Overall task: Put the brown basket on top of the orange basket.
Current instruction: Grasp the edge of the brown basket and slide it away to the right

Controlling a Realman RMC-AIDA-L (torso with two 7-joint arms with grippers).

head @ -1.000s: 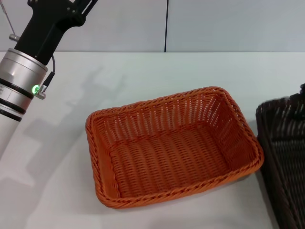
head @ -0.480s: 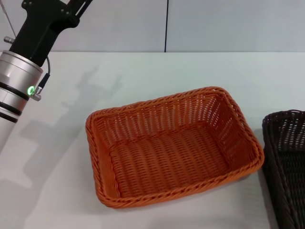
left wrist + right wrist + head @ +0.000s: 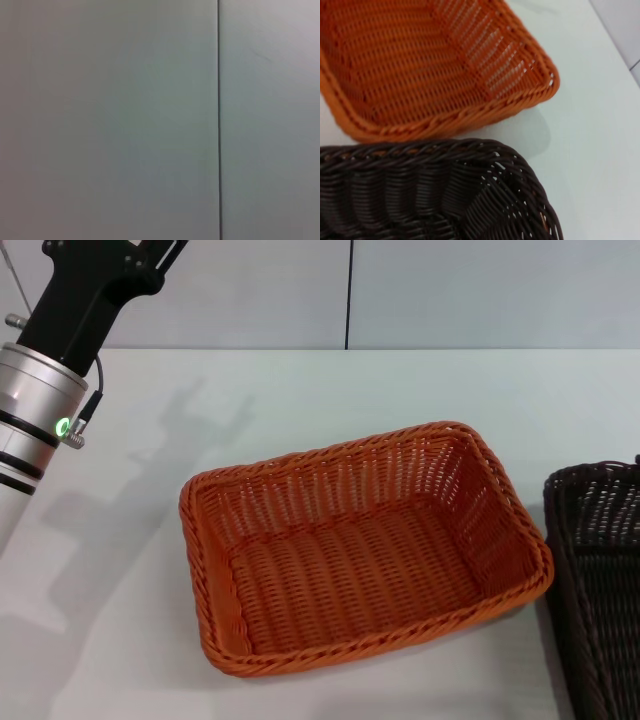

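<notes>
Sitting empty near the middle of the white desk [image 3: 300, 400], the orange basket [image 3: 360, 550] lies at a slight angle, open side up. The brown basket [image 3: 598, 580] is just beside it on the robot's right, cut off by the edge of the head view; the right wrist view shows its braided rim [image 3: 445, 150] close to the orange rim, perhaps slightly raised. The left arm [image 3: 50, 390] is held high at the far left. The left hand is not visible, so its state cannot be told; the right one is nearly closed.
</notes>
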